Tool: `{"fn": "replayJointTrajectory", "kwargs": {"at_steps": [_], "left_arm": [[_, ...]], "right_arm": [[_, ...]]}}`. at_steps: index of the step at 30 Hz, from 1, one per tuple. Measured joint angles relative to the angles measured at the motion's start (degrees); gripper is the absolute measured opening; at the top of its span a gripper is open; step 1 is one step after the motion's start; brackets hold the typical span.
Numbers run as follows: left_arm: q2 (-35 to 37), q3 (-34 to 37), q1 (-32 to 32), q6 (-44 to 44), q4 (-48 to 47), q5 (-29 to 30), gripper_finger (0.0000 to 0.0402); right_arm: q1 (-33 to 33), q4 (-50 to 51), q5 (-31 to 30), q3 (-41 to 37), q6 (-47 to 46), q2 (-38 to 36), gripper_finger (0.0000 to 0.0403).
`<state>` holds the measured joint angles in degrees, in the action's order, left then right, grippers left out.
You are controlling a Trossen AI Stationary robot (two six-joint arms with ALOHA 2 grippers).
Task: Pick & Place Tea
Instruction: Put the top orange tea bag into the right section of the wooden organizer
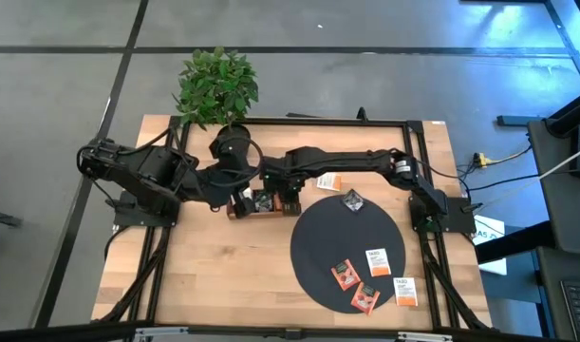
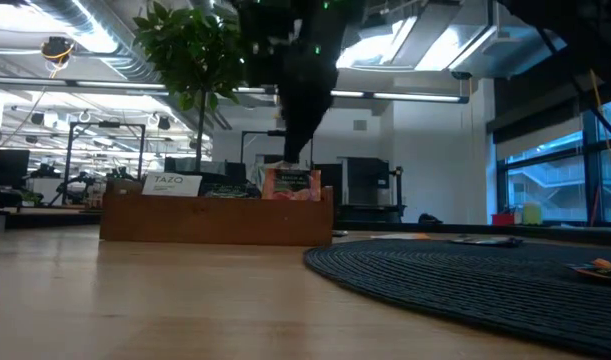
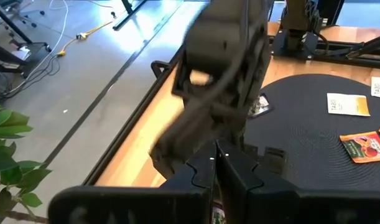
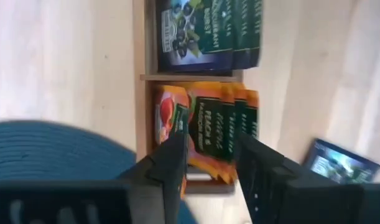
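Over the tray, the right gripper hangs straight down above the end compartment nearest the mat. Its fingers stand partly apart, straddling the top edges of the orange sachets packed upright there. Nothing looks clamped between them; I read this as a drop-off into that slot, with the jaws wide enough to clear the pack.

Sorting by colour seems to be the scheme: the next compartment holds dark sachets, and in the low view a white sachet pokes up at the far end.

Left gripper is pinched shut with nothing visibly held, held high above the tray area and pointing at the right arm. Probably just waiting out of the way.

Remaining tea sits on the mat: a dark sachet near its back edge, two red-orange ones and a white one toward the side away from the tray. Another white one lies at the rim, and one more rests on the table under the right arm.

Risk: the orange slot is tightly packed, so fingertips may snag neighbours on lift-out.
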<state>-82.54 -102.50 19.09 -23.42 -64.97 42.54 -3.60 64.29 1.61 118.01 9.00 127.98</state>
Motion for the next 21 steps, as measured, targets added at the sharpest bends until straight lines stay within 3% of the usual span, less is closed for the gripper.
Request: {"fn": "replayJointTrajectory", "kwargs": {"at_steps": [4, 8, 11, 17, 21], "left_arm": [[0.0, 0.0, 0.0, -1.43, -1.24, 0.02, 0.0006], [-0.32, 0.0, 0.35, -5.36, -3.16, 1.27, 0.0004], [-1.64, 0.0, 1.62, -7.14, -2.95, 4.05, 0.0006], [-6.64, 0.01, 4.63, -7.74, -1.66, 6.76, 0.001], [-10.74, 0.02, 3.64, -5.64, 4.3, 7.6, 0.0007]], "right_arm": [[0.02, 4.61, 0.05, 3.74, -2.55, -1.41, 0.0148], [0.11, 3.3, 3.96, -0.13, -5.66, -7.74, 0.0149], [1.12, -1.44, 5.77, -9.03, -9.26, -14.5, 0.0149], [5.94, -17.53, 4.07, -34.54, -23.13, -32.09, 0.0149], [10.03, -26.34, 4.2, -47.91, -34.04, -41.47, 0.0149]]}}
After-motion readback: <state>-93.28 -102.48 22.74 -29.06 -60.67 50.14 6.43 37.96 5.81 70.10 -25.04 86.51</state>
